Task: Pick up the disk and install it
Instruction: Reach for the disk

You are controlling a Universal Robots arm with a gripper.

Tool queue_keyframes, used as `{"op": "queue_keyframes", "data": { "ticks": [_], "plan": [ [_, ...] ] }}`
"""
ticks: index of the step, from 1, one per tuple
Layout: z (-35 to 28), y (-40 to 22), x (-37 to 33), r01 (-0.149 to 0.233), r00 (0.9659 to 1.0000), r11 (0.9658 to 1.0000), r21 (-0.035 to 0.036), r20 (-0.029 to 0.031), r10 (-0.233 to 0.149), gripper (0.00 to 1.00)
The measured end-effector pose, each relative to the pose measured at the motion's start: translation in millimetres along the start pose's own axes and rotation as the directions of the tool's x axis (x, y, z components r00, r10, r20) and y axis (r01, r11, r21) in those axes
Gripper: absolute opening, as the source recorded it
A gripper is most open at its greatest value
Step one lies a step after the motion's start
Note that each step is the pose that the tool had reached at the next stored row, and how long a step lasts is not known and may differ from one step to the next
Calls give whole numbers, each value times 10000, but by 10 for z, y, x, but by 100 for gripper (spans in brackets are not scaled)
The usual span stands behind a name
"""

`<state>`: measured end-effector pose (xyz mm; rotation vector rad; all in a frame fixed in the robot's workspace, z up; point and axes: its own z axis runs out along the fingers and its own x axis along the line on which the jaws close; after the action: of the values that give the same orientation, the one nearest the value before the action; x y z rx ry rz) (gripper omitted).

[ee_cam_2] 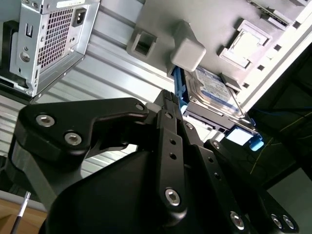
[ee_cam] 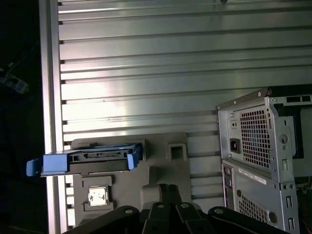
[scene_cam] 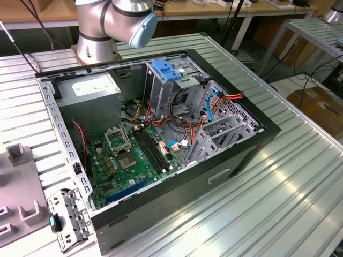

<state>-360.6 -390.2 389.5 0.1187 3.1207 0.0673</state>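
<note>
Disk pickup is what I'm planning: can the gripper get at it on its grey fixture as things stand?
Likely yes. The disk sits on the fixture with its labelled face uncovered, and the gripper appears near it with nothing between. A raised grey block beside one end could crowd that side.

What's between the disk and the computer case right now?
In the first wrist view, the grey holder plate with its square socket, then bare ribbed table, separate the disk from the computer case.

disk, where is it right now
In both wrist views the disk sits on the grey holder plate on the slatted table, by the table's edge and apart from the computer case.
</note>
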Motion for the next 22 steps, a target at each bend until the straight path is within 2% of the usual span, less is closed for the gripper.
{"op": "queue_keyframes", "data": {
  "ticks": [4, 7, 22],
  "plan": [
    [-1, 0, 91, 1, 10000, 10000, -1, 1, -1, 11],
    [-2, 0, 133, 1, 10000, 10000, 0, 0, -1, 11],
    [-2, -4, 179, 0, 10000, 10000, 0, 0, 0, 11]
  ]
}}
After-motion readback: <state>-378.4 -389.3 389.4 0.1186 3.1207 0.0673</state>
